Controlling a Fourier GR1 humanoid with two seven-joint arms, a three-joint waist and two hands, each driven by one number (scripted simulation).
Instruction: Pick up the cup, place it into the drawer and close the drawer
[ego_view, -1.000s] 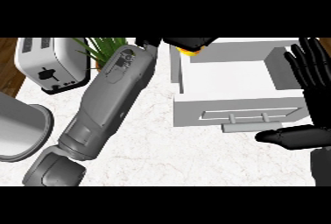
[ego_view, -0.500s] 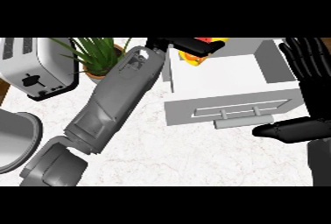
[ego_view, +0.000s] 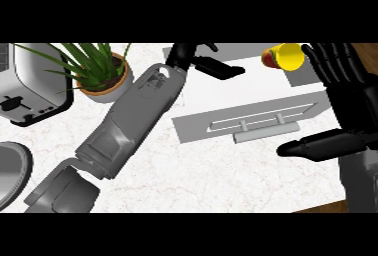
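Observation:
The yellow and red cup lies tipped at the far right corner of the open drawer (ego_view: 244, 90). The drawer's grey front panel (ego_view: 221, 122) and its bar handle (ego_view: 266, 131) face me. My left arm reaches up across the counter to the drawer's far left side. Its left hand (ego_view: 198, 54) is open and apart from the cup, one finger (ego_view: 224, 70) stretched over the drawer. My right hand (ego_view: 345, 82) stands open at the right edge, fingers up, just right of the cup and the drawer, thumb (ego_view: 314, 146) pointing left below the handle.
A potted plant (ego_view: 100, 75) stands left of the drawer, beside my left forearm. A toaster (ego_view: 26, 87) is at the far left and a metal pot (ego_view: 9, 172) at the lower left edge. The counter's wooden edge (ego_view: 325, 207) shows at the lower right.
The cup has left my left hand and now lies to its right in the drawer's corner. The view has shifted, bringing more of the plant in. My right hand has stayed open.

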